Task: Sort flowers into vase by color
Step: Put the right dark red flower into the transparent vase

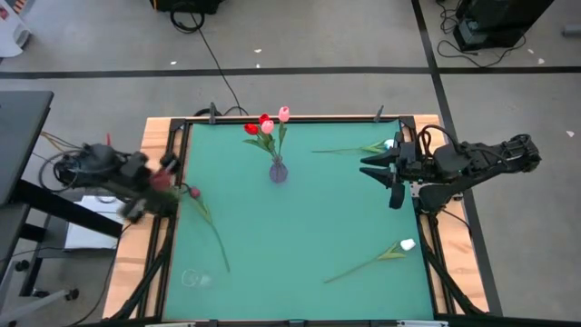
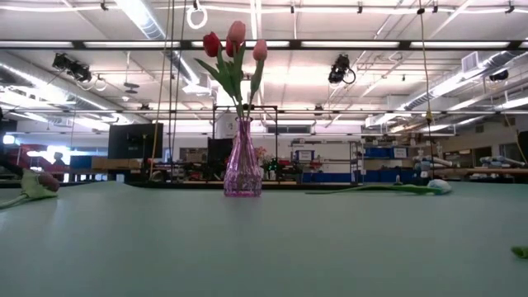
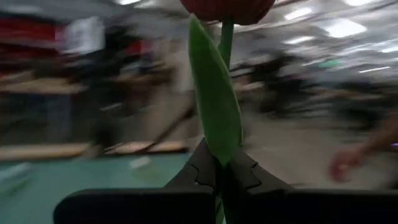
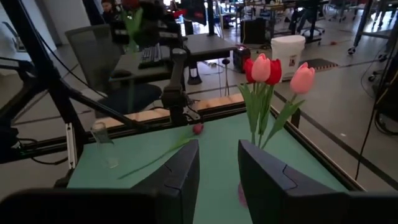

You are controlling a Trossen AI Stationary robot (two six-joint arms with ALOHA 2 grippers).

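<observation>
Both fingers of left hand (image 3: pixel 219 180) pinch a red tulip (image 3: pixel 227 9).

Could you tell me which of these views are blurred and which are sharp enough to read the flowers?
Left wrist view: background smeared by motion, though the red tulip pinched in the left gripper stays readable. High view: left gripper blurred, right gripper crisp. Low view: sharp on the vase, ceiling lights glaring behind it. Right wrist view: bouquet clear.
</observation>
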